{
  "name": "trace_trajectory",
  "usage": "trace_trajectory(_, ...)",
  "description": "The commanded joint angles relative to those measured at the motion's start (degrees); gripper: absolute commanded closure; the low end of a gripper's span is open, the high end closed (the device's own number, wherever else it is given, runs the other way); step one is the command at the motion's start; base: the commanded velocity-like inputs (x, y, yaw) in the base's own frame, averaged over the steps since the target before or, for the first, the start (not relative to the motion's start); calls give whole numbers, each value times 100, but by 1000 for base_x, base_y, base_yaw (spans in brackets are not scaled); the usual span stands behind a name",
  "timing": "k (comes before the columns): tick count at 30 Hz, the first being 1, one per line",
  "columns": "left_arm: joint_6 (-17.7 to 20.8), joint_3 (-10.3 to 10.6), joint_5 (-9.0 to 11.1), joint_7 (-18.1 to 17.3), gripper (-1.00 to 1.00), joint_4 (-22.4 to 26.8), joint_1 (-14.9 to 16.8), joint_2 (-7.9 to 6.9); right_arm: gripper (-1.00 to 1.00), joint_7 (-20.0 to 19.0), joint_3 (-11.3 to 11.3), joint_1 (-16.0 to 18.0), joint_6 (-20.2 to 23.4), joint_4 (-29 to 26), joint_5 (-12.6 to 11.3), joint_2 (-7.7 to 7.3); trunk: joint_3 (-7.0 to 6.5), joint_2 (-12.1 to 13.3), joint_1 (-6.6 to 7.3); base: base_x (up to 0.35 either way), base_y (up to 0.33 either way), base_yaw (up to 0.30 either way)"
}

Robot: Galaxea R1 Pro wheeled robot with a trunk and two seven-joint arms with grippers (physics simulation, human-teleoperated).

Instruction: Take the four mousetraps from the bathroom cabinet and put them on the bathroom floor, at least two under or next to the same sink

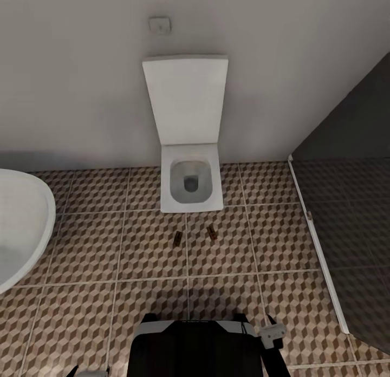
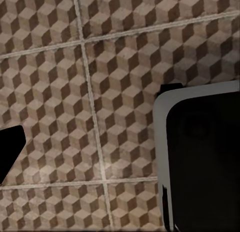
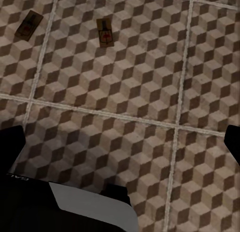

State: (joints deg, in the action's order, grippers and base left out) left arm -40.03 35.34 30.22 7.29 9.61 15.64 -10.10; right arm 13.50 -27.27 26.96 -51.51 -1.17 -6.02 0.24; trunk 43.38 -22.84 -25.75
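Two mousetraps lie flat on the cube-patterned bathroom floor just in front of the toilet, one a little left of the other. In the right wrist view the same two traps lie well beyond my right gripper, which hangs open above bare tile with nothing between its fingers. My left gripper is also over bare tile beside my base. One dark fingertip sits at the frame edge, with nothing held. The cabinet is out of view.
A white toilet with its lid up stands against the far wall. The white oval bathroom sink curves in at the left. A darker grey floor section behind a pale sill lies to the right. My black base is at the bottom.
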Motion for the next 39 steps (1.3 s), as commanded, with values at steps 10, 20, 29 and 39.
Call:
trace_trajectory(10, 3, 35, 144, 181, -100, -153, 1, 268, -100, 265, -43, -98, -148, 11, -59, -36, 6, -8, -3, 0, 0, 0)
trace_trajectory(20, -3, 43, 193, 826, -100, -170, 1, 313, -100, 494, -42, -128, -238, 6, -73, 26, 6, -8, -3, 0, 0, 0)
trace_trajectory(29, -4, 43, 195, 878, -100, -178, 1, 315, -100, 504, -41, -277, -220, 11, -550, 110, -43, -8, -3, 0, 0, 0)
trace_trajectory(39, -21, 51, 187, 839, -100, -229, 1, 424, -100, 504, -41, -287, -212, 11, -618, 220, -133, -8, -3, 0, 0, 0)
